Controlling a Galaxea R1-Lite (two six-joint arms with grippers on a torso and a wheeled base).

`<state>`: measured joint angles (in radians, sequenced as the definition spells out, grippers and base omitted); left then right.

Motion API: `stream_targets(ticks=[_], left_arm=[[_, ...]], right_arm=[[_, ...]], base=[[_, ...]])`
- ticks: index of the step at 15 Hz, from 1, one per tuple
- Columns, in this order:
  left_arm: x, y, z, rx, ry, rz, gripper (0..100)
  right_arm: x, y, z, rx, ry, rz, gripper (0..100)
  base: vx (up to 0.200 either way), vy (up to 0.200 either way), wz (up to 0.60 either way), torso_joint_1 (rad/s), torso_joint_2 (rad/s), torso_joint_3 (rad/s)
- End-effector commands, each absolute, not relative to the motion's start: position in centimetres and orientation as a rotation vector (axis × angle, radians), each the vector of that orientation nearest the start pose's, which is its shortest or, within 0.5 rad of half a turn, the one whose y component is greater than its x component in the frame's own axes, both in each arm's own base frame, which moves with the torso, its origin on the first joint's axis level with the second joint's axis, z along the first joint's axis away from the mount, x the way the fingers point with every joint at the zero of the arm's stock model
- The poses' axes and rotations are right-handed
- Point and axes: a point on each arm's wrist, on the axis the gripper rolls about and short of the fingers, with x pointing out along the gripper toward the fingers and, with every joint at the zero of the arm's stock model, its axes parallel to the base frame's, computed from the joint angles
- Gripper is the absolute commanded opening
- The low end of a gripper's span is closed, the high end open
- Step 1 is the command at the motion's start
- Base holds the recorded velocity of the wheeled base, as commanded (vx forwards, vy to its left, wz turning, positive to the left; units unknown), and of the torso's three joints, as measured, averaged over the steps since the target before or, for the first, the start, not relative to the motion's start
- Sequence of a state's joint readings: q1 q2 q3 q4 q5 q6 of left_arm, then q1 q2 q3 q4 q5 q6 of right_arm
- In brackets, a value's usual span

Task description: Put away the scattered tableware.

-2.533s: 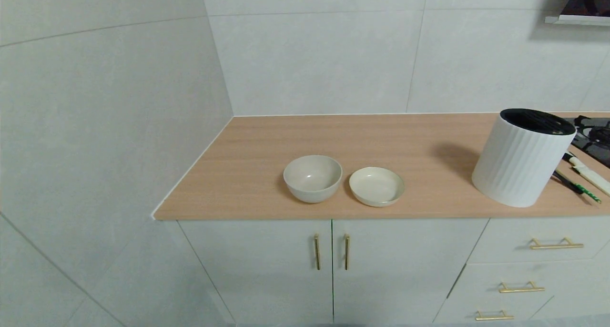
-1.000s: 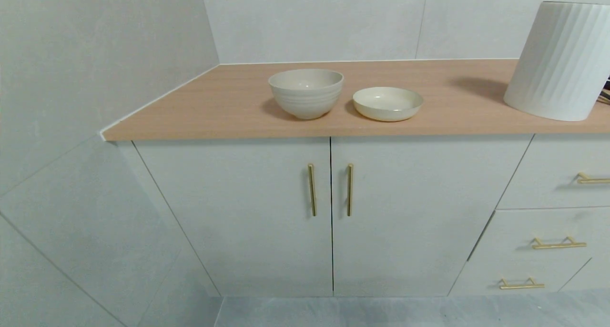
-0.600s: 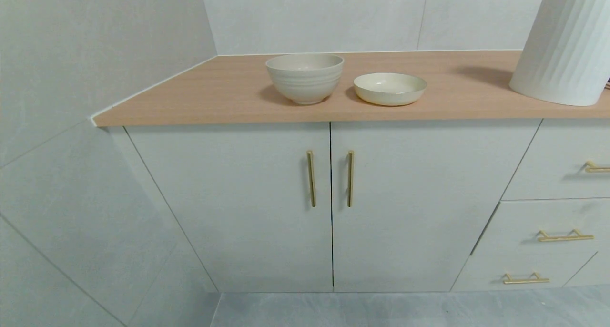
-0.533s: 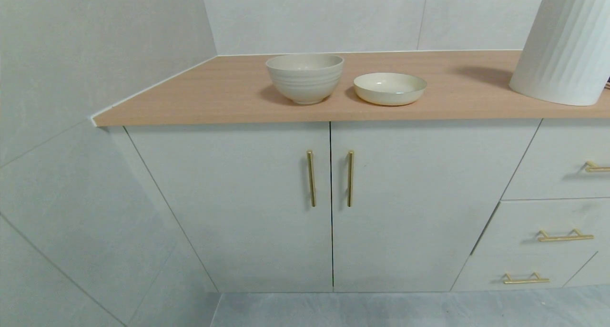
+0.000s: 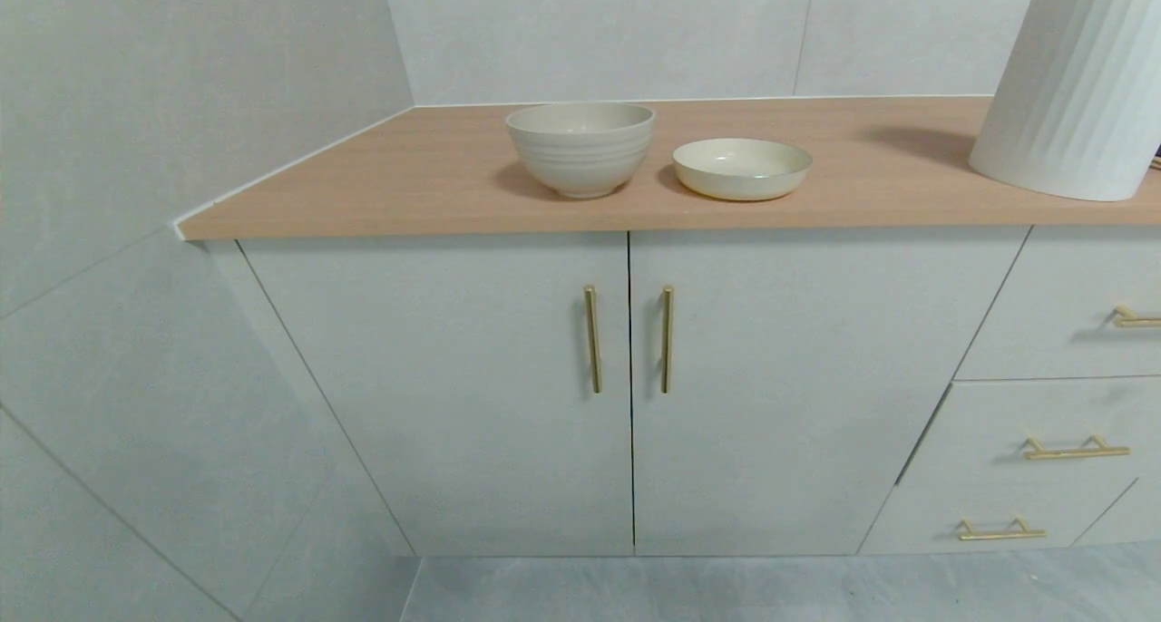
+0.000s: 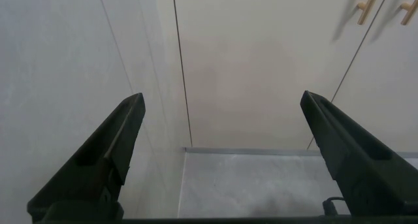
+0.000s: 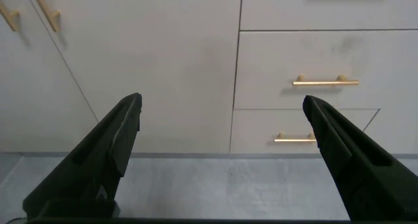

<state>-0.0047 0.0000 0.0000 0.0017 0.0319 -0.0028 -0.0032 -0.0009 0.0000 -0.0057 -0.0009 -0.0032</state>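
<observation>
On the wooden surface [image 5: 408,187], near its front edge, the ribbed beige bowl [image 5: 580,149] stands upright, and just beside it on my right, not touching, sits the shallow cream dish [image 5: 742,168]. Farther right on the same surface is a tall white ribbed container [image 5: 1075,87], well apart from both. Below the tableware are two closed cabinet doors [image 5: 453,395] with upright gold handles [image 5: 592,338], and drawers [image 5: 1043,441] to their right. My left pincer [image 6: 222,103] is released and grasps nothing, low before the cabinet front, above the grey floor [image 6: 261,185]. My right pincer [image 7: 222,101] is likewise spread and empty, facing the drawers.
</observation>
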Motion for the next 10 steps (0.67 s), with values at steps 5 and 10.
stream_targets(ticks=[5, 10], left_arm=[[-2.3, 0.1, 7.5, -0.005, 0.001, 0.028, 100], [-2.3, 0.1, 7.5, -0.005, 0.001, 0.028, 100]], right_arm=[[-1.0, 0.5, 12.3, 0.036, 0.118, 0.238, 100], [3.4, 0.8, 14.3, 0.028, 0.377, 0.318, 100]], base=[[0.000, 0.000, 0.00, 0.000, 0.00, 0.000], [0.000, 0.000, 0.00, 0.000, 0.00, 0.000]])
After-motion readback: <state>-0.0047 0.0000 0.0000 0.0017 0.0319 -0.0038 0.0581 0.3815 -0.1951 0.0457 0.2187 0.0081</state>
